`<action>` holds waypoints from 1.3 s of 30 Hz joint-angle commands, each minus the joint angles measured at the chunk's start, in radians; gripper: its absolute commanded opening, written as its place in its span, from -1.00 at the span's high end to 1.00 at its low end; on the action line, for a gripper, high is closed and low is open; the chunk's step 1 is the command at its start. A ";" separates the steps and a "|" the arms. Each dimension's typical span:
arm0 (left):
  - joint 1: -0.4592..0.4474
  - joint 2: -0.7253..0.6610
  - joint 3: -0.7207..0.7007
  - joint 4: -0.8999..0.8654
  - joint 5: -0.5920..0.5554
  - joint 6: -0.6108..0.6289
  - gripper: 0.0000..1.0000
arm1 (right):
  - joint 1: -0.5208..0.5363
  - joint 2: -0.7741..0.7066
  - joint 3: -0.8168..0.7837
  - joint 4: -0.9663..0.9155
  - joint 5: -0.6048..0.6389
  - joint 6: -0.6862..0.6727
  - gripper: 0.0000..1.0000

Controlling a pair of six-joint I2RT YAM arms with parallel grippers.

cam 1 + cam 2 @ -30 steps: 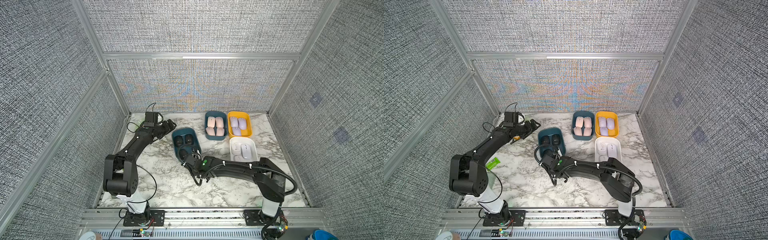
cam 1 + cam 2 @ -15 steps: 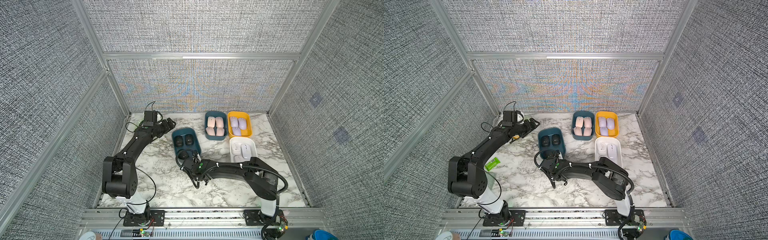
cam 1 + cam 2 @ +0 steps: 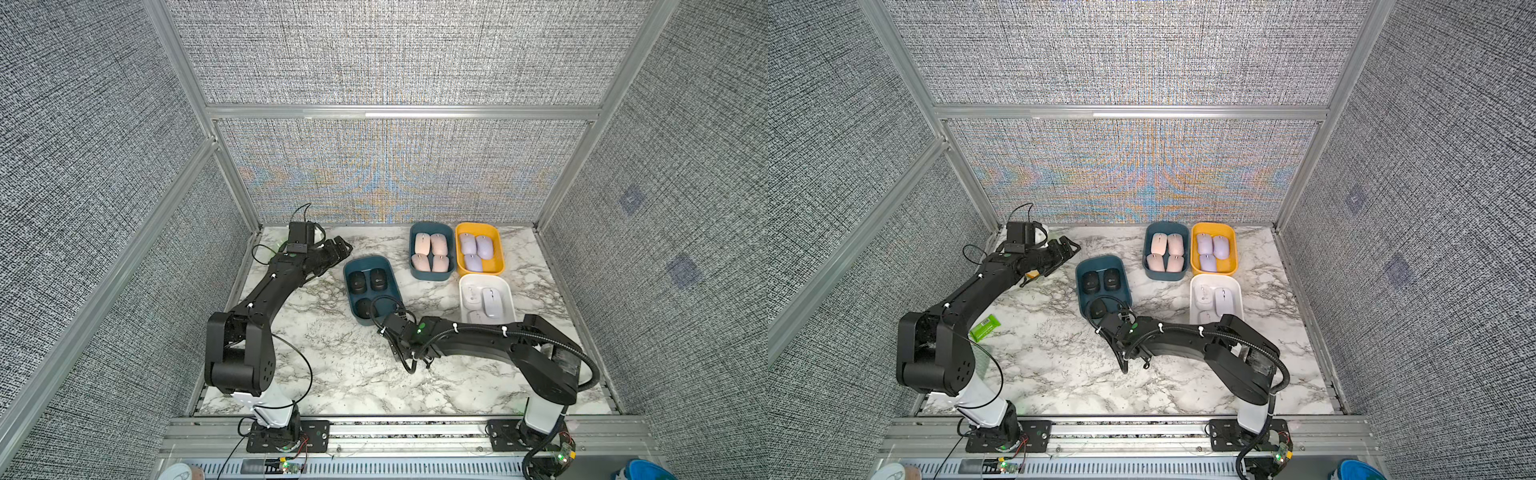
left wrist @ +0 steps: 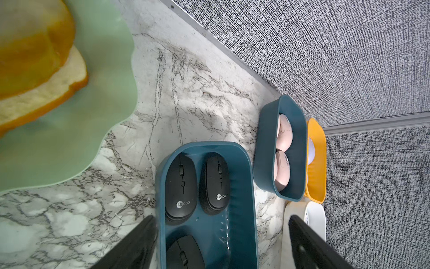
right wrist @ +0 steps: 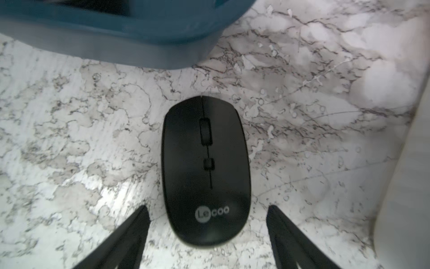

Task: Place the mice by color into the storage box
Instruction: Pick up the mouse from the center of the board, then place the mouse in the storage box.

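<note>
Straddling the last black mouse [image 5: 206, 167], the right gripper [image 5: 208, 207] has its fingers spread, one on each side of the tail end, neither touching; a squeeze across the narrow width should catch it. The mouse lies flat on the table [image 5: 69, 139], nose toward the teal box [image 5: 139, 46] just ahead, where three black mice [image 4: 181, 186] leave one slot free. The left gripper [image 4: 221, 217], also spread and empty, hangs short of that box, out of the way.

Matte black arms [image 3: 270, 291], white bases [image 3: 266, 405], looping cables [image 3: 584, 365].
</note>
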 commanded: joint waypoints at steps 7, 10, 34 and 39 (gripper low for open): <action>-0.005 0.013 0.000 0.007 0.025 -0.002 -0.79 | -0.025 0.053 0.034 0.025 -0.043 -0.061 -0.30; -0.005 0.010 0.000 0.007 0.023 0.000 -0.79 | -0.023 0.035 0.030 0.012 -0.011 -0.028 -0.13; 0.005 -0.084 0.032 -0.052 -0.129 0.055 -0.80 | -0.111 0.143 0.568 -0.279 -0.057 -0.098 0.02; 0.006 -0.072 0.030 -0.048 -0.110 0.049 -0.80 | -0.129 0.272 0.676 -0.264 -0.082 -0.102 0.03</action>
